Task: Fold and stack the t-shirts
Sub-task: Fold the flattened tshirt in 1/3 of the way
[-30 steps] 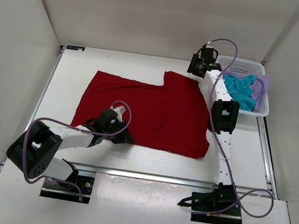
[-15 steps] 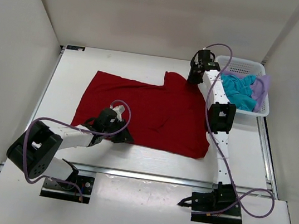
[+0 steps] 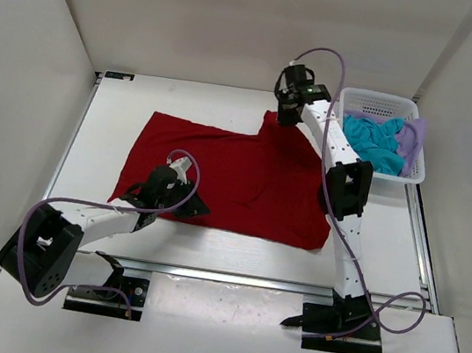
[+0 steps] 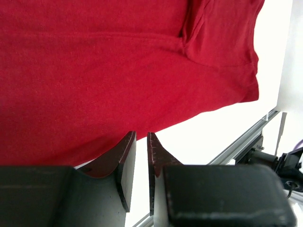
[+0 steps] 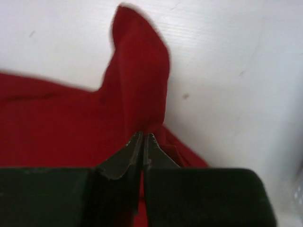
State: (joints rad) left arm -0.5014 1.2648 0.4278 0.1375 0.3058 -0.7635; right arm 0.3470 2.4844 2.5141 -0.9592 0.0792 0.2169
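Observation:
The red t-shirt (image 3: 245,173) lies spread flat across the table. My right gripper (image 3: 288,113) is at its far right sleeve. In the right wrist view that gripper (image 5: 143,135) is shut on a pinch of the red cloth (image 5: 142,71), which rises in a fold ahead of the tips. My left gripper (image 3: 189,205) sits low at the shirt's near hem. In the left wrist view it (image 4: 141,135) stands narrowly open, white table showing in the gap and the red hem (image 4: 118,71) just beyond the tips. The teal-blue t-shirt (image 3: 375,140) and lavender t-shirt (image 3: 412,141) lie crumpled in the basket.
A white mesh basket (image 3: 381,98) stands at the far right of the table, close to the right arm's elbow. A metal rail (image 4: 246,142) runs along the table's near edge. White walls close in the left, back and right sides.
My right gripper closed on the shirt's far right sleeve beside the basket, then lifted it and swung left. The left arm shifted slightly along the near hem, jaws unchanged.

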